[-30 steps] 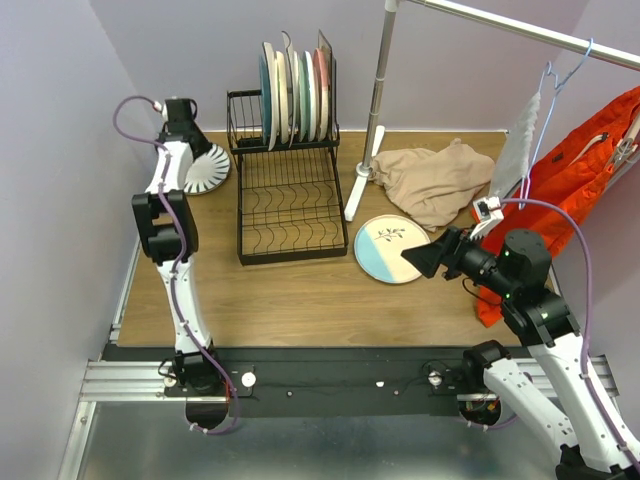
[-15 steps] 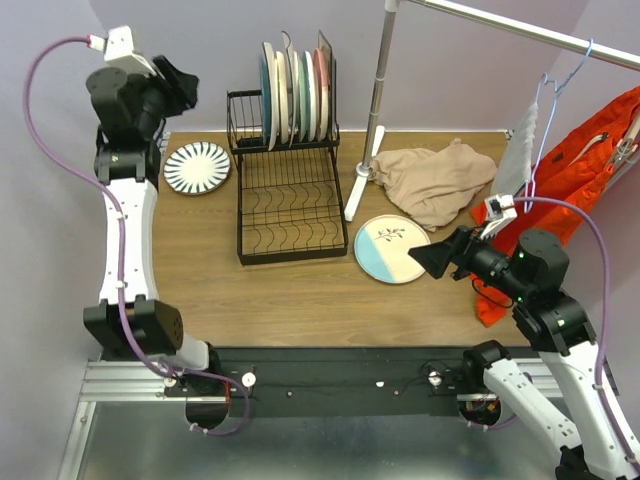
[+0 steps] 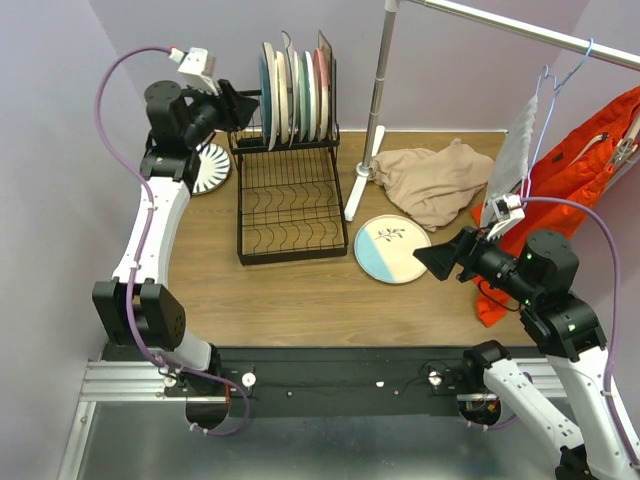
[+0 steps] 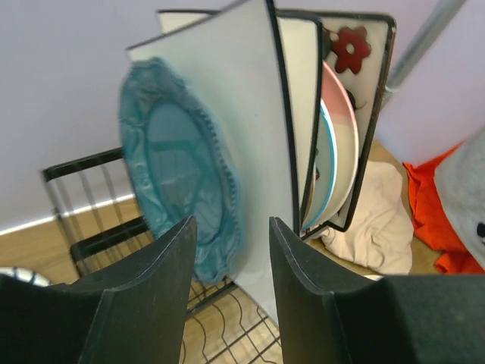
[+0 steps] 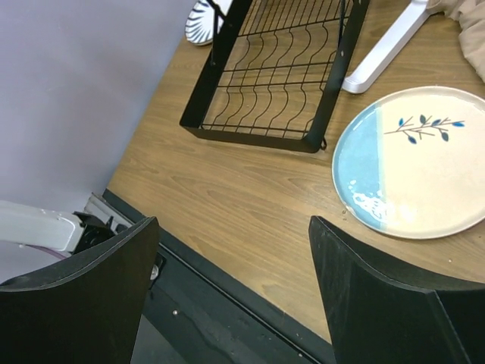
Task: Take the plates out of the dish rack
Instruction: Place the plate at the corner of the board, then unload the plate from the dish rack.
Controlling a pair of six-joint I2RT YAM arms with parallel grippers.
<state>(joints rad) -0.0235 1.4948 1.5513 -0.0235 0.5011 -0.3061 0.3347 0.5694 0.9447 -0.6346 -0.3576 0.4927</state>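
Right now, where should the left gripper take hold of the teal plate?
Pinch the teal plate by its upper rim, from the left: it stands on edge, outermost in the rack, rim free, with another plate close behind it.

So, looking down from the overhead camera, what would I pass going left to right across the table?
striped plate → dish rack → cream-blue plate → orange garment

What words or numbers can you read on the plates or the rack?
None: no word, number or label can be read in any view.
The cream-blue plate shows only a painted twig; the square plate shows only a red flower.
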